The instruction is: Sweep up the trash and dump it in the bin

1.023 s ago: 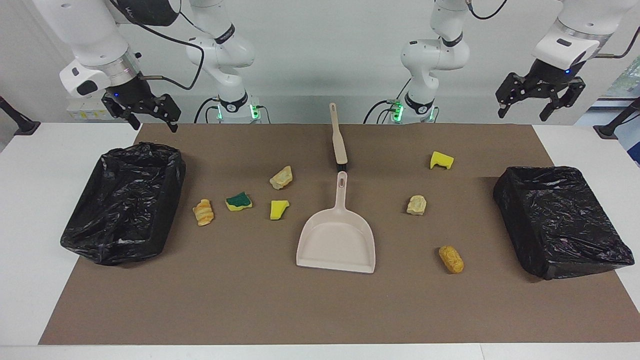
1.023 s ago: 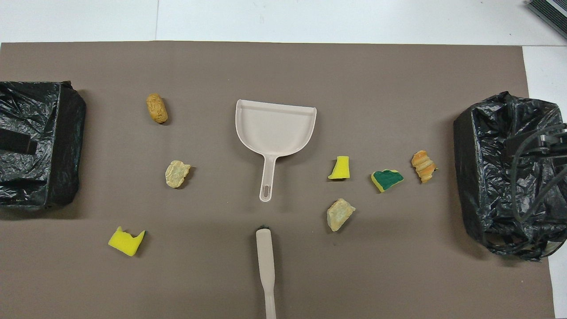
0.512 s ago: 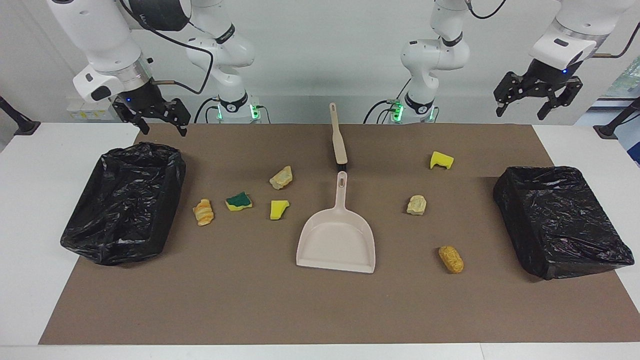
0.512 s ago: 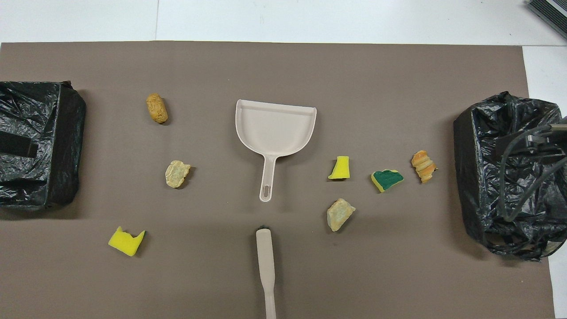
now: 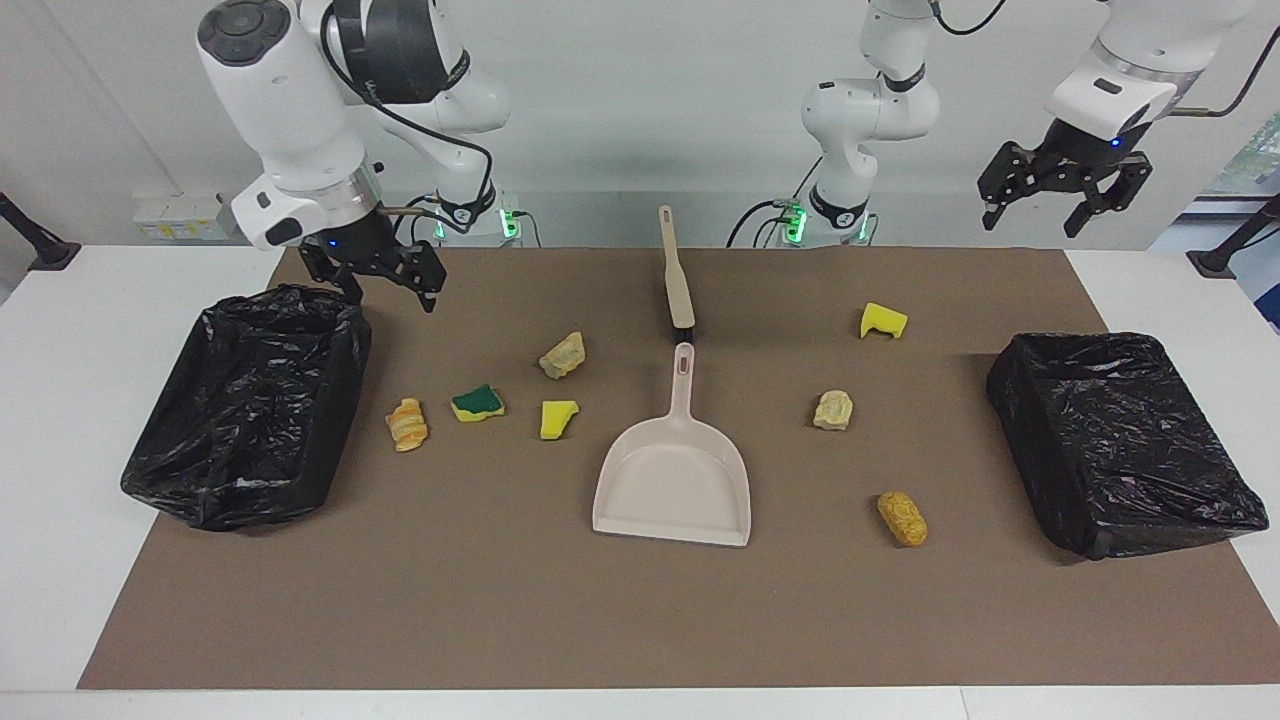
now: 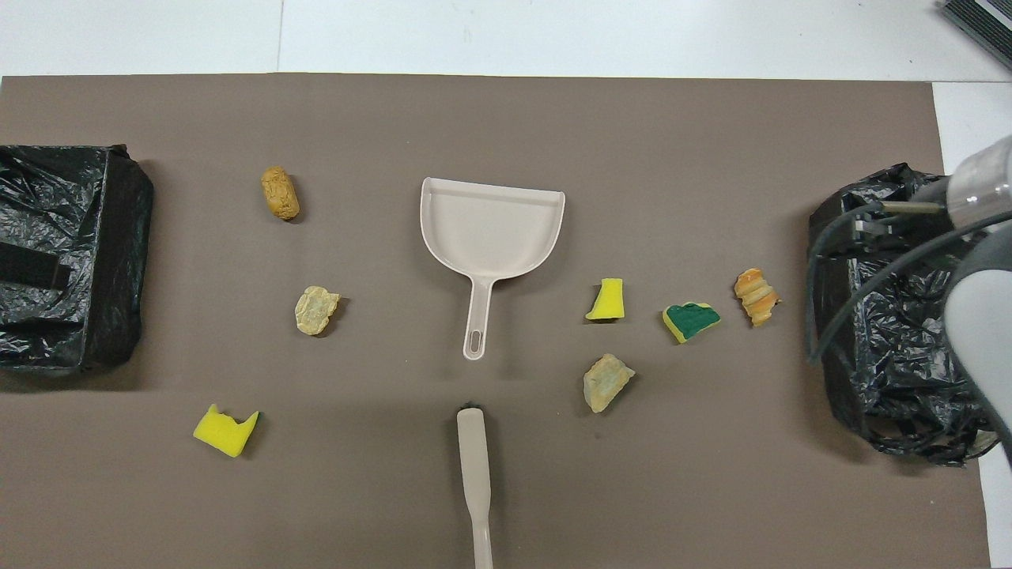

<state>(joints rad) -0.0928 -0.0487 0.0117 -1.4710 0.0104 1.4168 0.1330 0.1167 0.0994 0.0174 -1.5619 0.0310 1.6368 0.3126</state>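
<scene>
We held our right gripper [image 5: 381, 281] high, wrist tilted downward, its fingers spread apart. Our left gripper [image 5: 1062, 195] hung high in the air at our left arm's end, fingers likewise parted, pointing down, gripping nothing.

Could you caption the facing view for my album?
Two open robot hands hover above scattered trash, a dustpan and brush.

My arms [image 5: 290, 110] have glossy white plastic shells. The dustpan [image 5: 672, 480] and the brush handle [image 5: 677, 275] look like smooth, matt beige plastic. Both bins [image 5: 250, 400] are lined with crinkly, shiny black plastic bags. The brown mat [image 5: 640, 620] is flat and matt, papery-looking. The sponge bits [image 5: 883, 321] look porous and the bready lumps [image 5: 902, 518] look rough.
</scene>
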